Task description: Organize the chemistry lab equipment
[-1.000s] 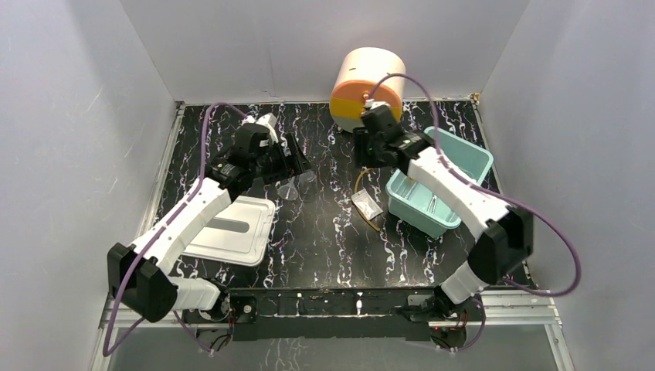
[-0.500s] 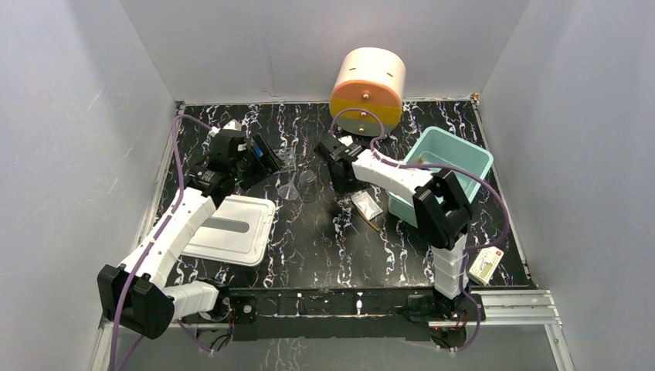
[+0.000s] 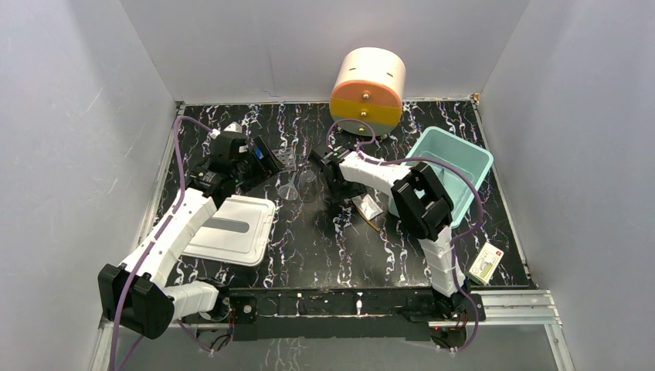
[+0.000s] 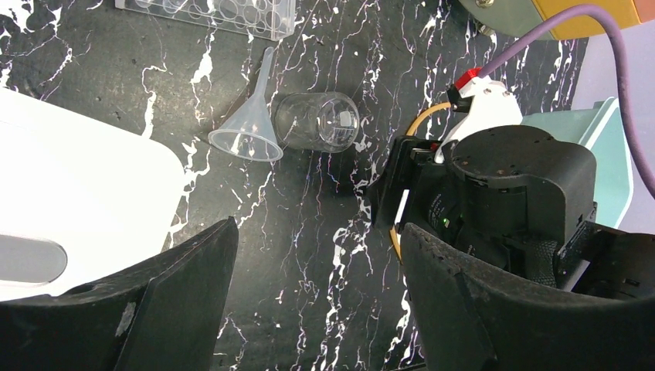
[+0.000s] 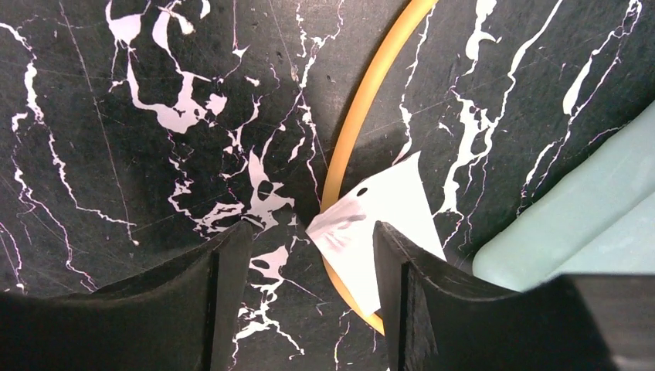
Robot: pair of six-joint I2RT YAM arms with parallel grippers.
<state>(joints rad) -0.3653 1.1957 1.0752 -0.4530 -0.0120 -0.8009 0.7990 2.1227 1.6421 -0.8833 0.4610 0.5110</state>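
My left gripper point(image 4: 317, 232), jaws apart, faces one funnel point(image 4: 246, 139), one beaker point(image 4: 317, 121); my right gripper point(image 5: 313, 228), apart, straddles one bag point(image 5: 378, 232), one tubing point(image 5: 363, 100).

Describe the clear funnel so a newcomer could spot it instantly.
Start at the flat white lid on the left half of the table. Just past its far right corner lie two clear pieces side by side; the funnel is the cone with a thin spout, unlike the stubby round beaker.
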